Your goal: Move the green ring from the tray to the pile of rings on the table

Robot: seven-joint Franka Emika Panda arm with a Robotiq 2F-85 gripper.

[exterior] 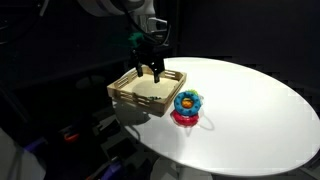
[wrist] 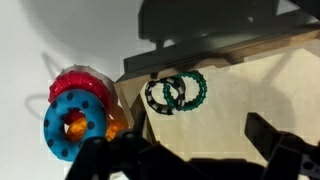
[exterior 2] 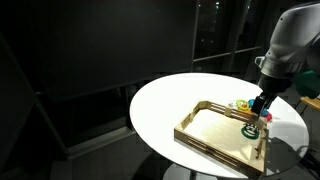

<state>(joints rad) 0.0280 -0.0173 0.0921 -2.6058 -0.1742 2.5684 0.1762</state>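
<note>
Since the green ring (wrist: 187,90) is lying flat on the floor of the tray (wrist: 262,85), tucked into the corner nearest the pile of rings (wrist: 75,115), this pickup looks fiddly to me. There's a black-and-white ring touching it, so aiming at the wrong one is a real risk. The gripper (exterior: 153,69) hangs right above that corner, jaws spread wide with nothing in them. The tray's low wall is just beside the ring, so a finger could land on it or scrape the floor and flick the ring away. That wall also stands between ring and pile, which sits just outside that corner on the table (exterior: 255,110), so a low carry could clip it or topple the stack.
</note>
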